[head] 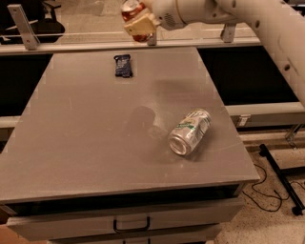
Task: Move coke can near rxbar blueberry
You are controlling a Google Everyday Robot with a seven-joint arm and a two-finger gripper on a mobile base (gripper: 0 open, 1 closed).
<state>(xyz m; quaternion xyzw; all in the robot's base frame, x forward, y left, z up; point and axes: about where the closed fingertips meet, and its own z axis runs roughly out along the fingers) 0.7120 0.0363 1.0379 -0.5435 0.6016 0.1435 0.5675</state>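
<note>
The coke can is held pinched between the jaws of the gripper, in the air above the far edge of the table, beyond the rxbar blueberry lying flat there.

Cream-tan gripper, top centre above table's far edge, clamped on coke can: red-orange w/ pinkish shine; arm off-white. The rxbar blueberry is dark blue w/ faint light markings, and the other can silver-white w/ green print. Table matte grey w/ a soft dark shadow patch, drawer handle black, floor beige, speckled.
</note>
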